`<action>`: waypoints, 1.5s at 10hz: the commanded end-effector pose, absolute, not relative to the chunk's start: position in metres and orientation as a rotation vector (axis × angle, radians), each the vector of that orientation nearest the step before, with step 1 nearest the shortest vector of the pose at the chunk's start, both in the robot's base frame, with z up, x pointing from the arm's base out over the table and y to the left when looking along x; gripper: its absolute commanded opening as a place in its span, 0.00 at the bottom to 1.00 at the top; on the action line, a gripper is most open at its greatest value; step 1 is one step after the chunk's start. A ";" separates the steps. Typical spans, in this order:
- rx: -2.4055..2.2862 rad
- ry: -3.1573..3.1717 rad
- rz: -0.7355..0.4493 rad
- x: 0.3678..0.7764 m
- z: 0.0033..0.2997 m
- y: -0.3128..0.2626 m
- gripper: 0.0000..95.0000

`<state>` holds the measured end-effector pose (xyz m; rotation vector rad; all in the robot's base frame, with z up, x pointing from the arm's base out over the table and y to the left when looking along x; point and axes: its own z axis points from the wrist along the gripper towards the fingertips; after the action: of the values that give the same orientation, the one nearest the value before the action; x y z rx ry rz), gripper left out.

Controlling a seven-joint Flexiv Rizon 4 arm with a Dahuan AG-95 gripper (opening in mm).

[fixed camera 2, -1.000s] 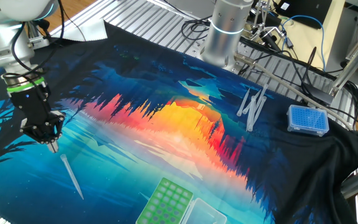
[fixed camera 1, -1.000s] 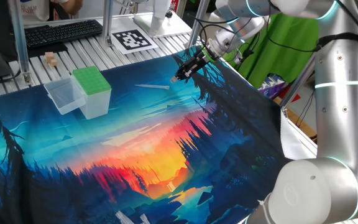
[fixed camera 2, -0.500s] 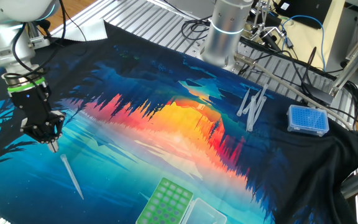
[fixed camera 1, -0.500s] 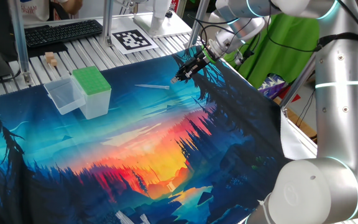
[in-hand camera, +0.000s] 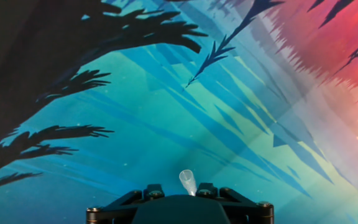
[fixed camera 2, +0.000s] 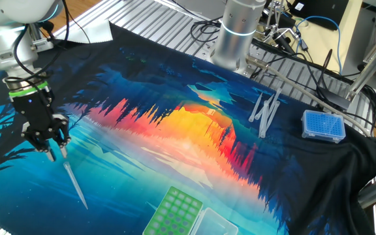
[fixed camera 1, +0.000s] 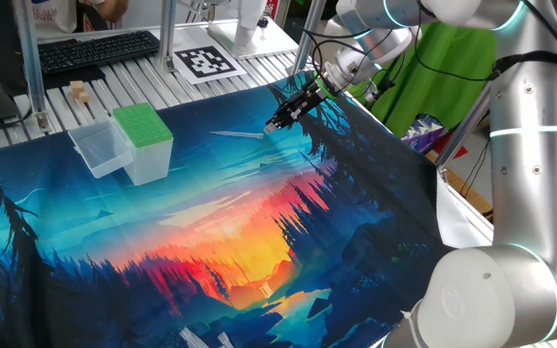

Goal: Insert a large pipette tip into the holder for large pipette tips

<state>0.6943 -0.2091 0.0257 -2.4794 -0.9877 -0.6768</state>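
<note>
A large pipette tip (fixed camera 1: 237, 134) lies flat on the printed cloth; it also shows in the other fixed view (fixed camera 2: 75, 186). My gripper (fixed camera 2: 56, 153) is low over its wide end with the jaws slightly apart, touching nothing that I can see. In the one fixed view the gripper (fixed camera 1: 271, 126) is at the tip's right end. In the hand view the tip's open wide end (in-hand camera: 187, 182) stands between the jaws of the gripper (in-hand camera: 179, 190). The green-topped holder (fixed camera 1: 143, 130) stands at the cloth's far left and also shows in the other fixed view (fixed camera 2: 175, 212).
A clear tub (fixed camera 1: 100, 147) sits against the holder. Several more tips (fixed camera 2: 264, 111) and a blue tip box (fixed camera 2: 323, 126) lie near the arm's base. A keyboard (fixed camera 1: 95, 50) and a marker tag (fixed camera 1: 206, 62) are beyond the cloth.
The jaws have opened from a closed point, and the gripper has stayed in place near the tip's wide end. The tip has not moved.
</note>
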 end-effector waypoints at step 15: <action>-2.411 -1.113 -0.801 0.689 0.014 -0.197 0.40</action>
<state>0.6903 -0.1989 0.0131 -2.4061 -1.1092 -0.8014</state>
